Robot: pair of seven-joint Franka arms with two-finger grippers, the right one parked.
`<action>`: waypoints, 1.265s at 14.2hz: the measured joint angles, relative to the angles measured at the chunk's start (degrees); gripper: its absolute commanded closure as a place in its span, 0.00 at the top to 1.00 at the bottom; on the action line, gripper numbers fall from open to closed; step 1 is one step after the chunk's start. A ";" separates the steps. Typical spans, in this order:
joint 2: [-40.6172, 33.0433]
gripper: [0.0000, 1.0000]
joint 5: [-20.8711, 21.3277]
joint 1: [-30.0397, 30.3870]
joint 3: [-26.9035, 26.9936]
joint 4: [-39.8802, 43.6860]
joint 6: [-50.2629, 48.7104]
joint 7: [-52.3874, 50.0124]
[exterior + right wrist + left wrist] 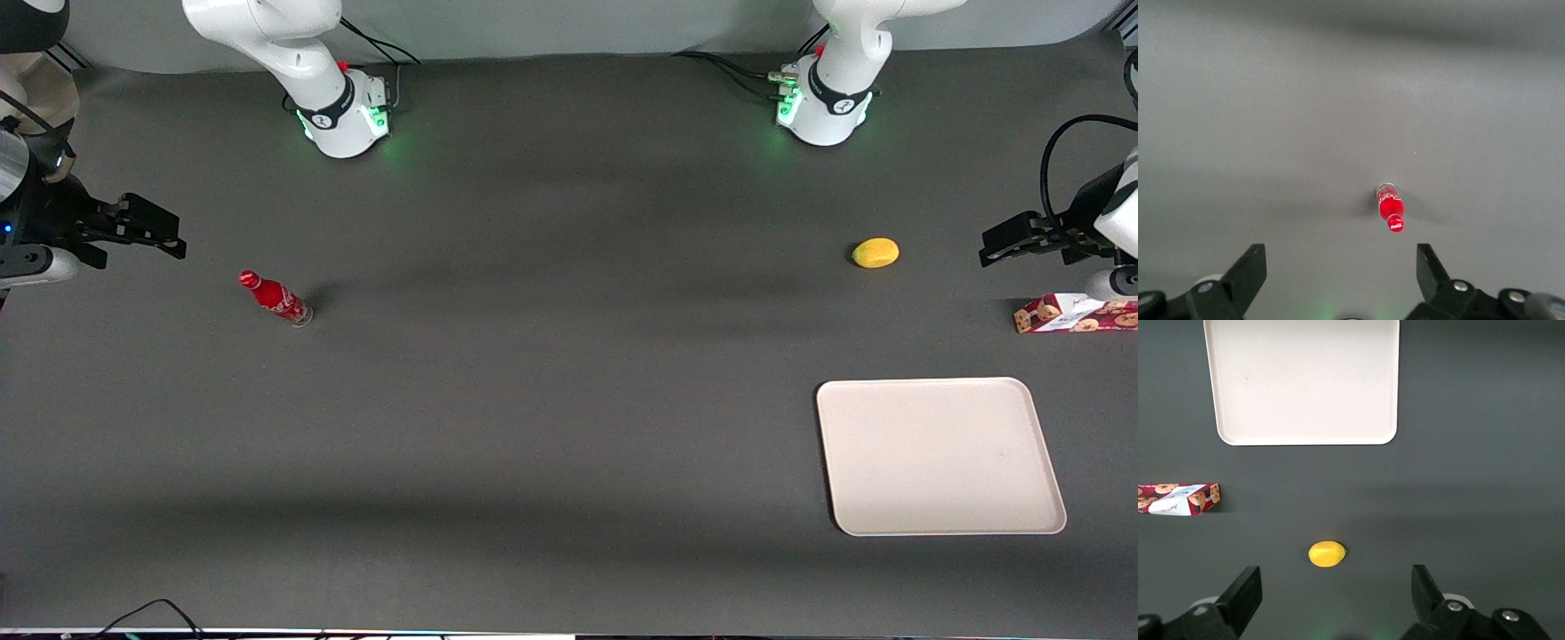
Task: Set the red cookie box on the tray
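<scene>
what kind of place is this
Likely a robot lab: arm bases bolted to a dark table holding a cookie box, tray and lemon. The gripper, jaws open, hangs above the table.

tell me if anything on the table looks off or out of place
Nothing looks spilled or damaged. The red cookie box lies flat on the table at the working arm's end, not on the tray, which is bare. The lemon and soda bottle sit loose. The gripper hangs open above the table, holding nothing.
</scene>
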 measured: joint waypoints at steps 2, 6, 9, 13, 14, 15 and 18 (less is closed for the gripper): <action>0.00 1.00 0.00 0.00 0.00 0.00 -0.52 0.00; 0.00 1.00 0.00 0.00 0.01 0.00 -0.62 -0.02; 0.00 1.00 0.02 0.03 0.14 0.02 -0.62 -0.02; 0.00 1.00 0.09 0.21 0.51 0.33 -0.62 -0.02; 0.00 1.00 0.14 0.48 0.73 0.40 -0.62 -0.02; 0.01 1.00 0.16 0.98 1.02 0.45 -0.63 -0.02; 0.34 1.00 0.35 4.57 1.49 0.47 -0.81 -0.01</action>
